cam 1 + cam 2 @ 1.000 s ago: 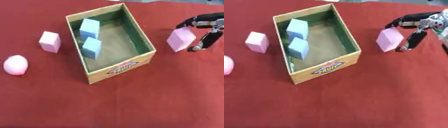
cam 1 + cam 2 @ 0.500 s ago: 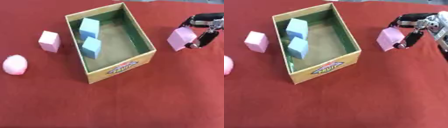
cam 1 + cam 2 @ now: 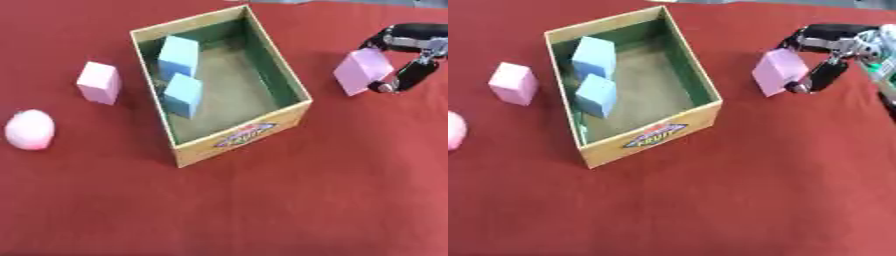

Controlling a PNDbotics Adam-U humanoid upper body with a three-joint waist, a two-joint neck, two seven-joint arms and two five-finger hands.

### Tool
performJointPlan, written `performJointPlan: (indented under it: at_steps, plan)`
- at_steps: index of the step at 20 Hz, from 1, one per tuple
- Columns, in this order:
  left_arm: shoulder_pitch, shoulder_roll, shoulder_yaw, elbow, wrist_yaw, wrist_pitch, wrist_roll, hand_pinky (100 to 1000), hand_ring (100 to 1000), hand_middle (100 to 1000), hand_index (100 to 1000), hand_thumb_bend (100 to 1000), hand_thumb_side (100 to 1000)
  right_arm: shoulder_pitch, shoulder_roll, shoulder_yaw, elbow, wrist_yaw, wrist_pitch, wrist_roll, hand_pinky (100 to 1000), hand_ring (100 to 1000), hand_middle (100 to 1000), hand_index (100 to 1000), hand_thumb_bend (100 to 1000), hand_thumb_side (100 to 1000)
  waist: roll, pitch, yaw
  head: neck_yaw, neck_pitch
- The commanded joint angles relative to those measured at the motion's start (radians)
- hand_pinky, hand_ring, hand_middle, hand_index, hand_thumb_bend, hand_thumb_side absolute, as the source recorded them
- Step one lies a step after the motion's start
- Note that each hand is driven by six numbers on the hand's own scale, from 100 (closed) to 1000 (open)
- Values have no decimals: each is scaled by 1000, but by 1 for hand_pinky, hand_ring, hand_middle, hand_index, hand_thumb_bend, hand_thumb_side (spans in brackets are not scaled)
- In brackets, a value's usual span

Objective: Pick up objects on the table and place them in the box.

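Black robot hand [image 3: 826, 52] with silver joints.

We see a matt red cloth [image 3: 262, 210] over the table. The box [image 3: 241, 137] looks like printed cardboard, dull green inside. The blue blocks [image 3: 179, 55] and pink blocks [image 3: 98, 82] seem soft matt foam. The right hand [image 3: 833, 50] is glossy black plastic with silver metal.

red tablecloth [image 3: 289, 200], covering the table

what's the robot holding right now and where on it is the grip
The right hand holds a pink block, to the right of the box. Fingers curl over the block's top edge and thumb presses its right side. The left hand is out of view.
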Motion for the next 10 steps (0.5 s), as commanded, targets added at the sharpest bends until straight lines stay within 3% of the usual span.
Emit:
performJointPlan:
  at_steps: [1, 5, 10]
  plan:
    - [-8, 20, 1, -15, 2, 1, -1, 866, 720, 663, 796, 272, 763, -11, -62, -34, -98, -32, 23, -9, 792, 736, 469, 605, 100, 100, 2, -18, -1, 5, -2]
    - [-6, 26, 1, -15, 1, -1, 0, 865, 721, 663, 796, 271, 761, -31, -79, -40, -246, -77, 50, 27, 773, 701, 471, 608, 100, 100, 1, -25, -3, 2, 2]
    - [-4, 33, -1, -15, 3, -1, -1, 865, 722, 663, 796, 272, 759, -119, -62, -11, -402, -116, 93, 110, 755, 679, 493, 611, 100, 100, -1, -40, -7, -6, 10]
